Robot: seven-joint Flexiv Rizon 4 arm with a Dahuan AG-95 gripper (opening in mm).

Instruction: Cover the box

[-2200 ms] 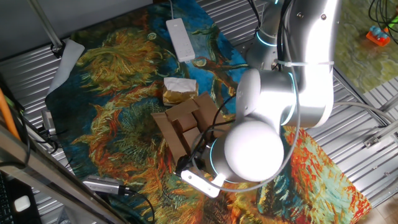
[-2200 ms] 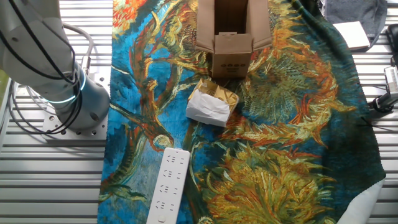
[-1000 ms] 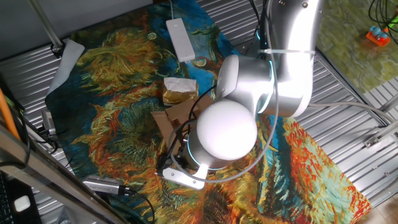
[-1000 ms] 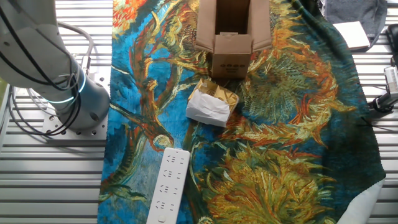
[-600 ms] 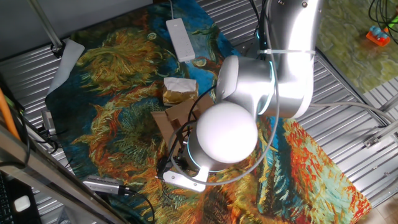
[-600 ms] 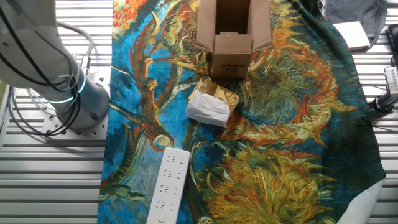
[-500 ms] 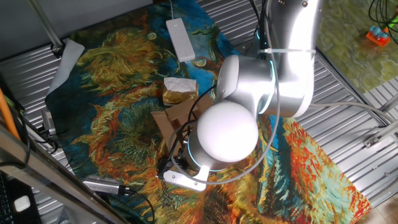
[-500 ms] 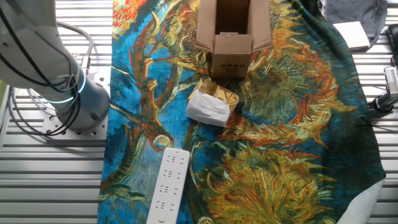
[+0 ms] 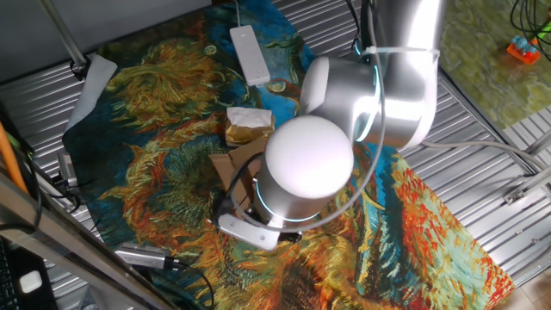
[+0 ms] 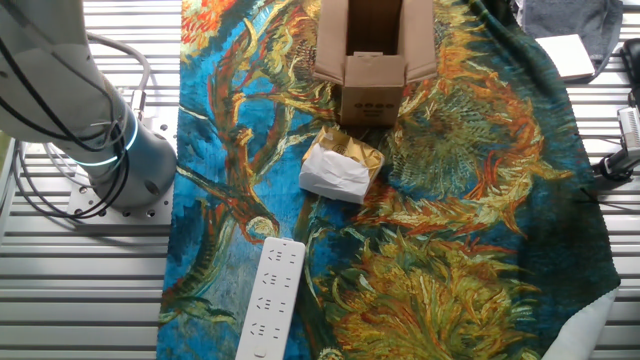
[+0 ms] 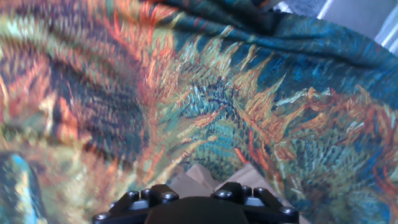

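- The small plain brown corrugated cardboard box (image 10: 373,62) sits near the middle of the colourful painted-sunflower tablecloth (image 10: 460,240) in the other fixed view, top open, flaps splayed out to the left and right.
- In one fixed view the big silver robot arm (image 9: 344,120) hangs right over that box, so only a brown flap (image 9: 231,166) pokes out on its left.
- The gripper can't really be made out: the hand view only shows black hardware (image 11: 196,202) along the bottom edge with a bit of cardboard past it, so whether the fingers are apart or together is impossible to tell.
- A crumpled white-and-tan paper packet (image 10: 342,168) lies just near of the box, not touching it.
- A long white power strip (image 10: 270,298) lies nearer still, to the left.
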